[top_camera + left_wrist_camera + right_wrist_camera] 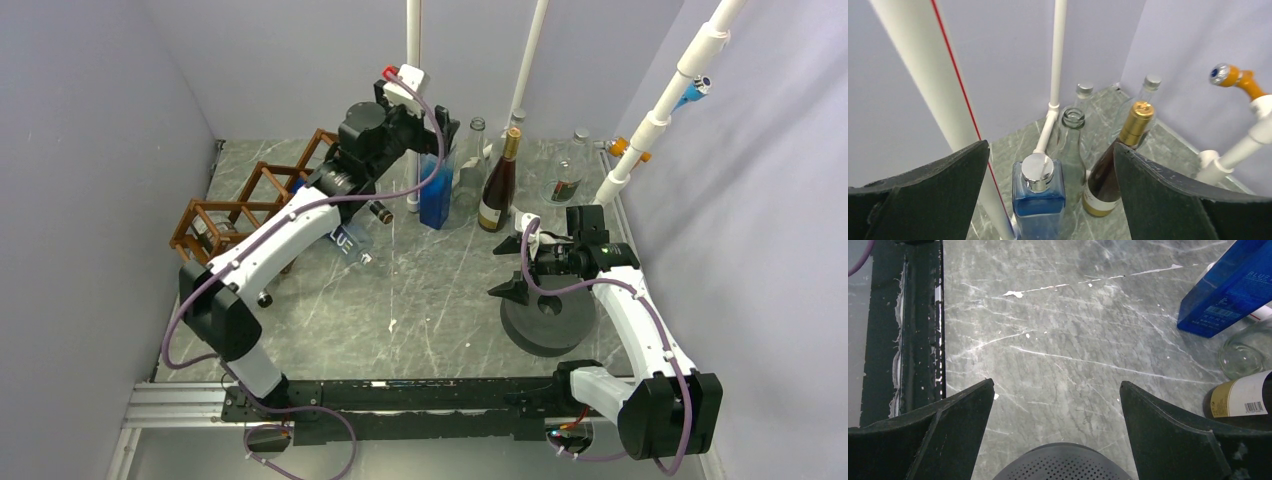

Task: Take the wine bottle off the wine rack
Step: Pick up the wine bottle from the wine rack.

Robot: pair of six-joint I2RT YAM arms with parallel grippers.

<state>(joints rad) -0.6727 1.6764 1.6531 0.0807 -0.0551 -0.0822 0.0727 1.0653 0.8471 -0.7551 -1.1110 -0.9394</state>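
Presently, left gripper fingers spread wide, holding nothing; blue square bottle stands just below, between them. Right gripper likewise released. Wine rack sits well to the left of the left fingers. A dark wine bottle pokes its neck out, seemingly racked; the arm hides most of it. Glass: heavy, slick, breakable. Grip the neck, draw out straight.

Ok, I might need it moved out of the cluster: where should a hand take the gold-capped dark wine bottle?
Probably by the slim neck under the gold cap, coming from the near side: the dark wine bottle stands upright, a clear bottle stands close beside it, and bare table lies in front.
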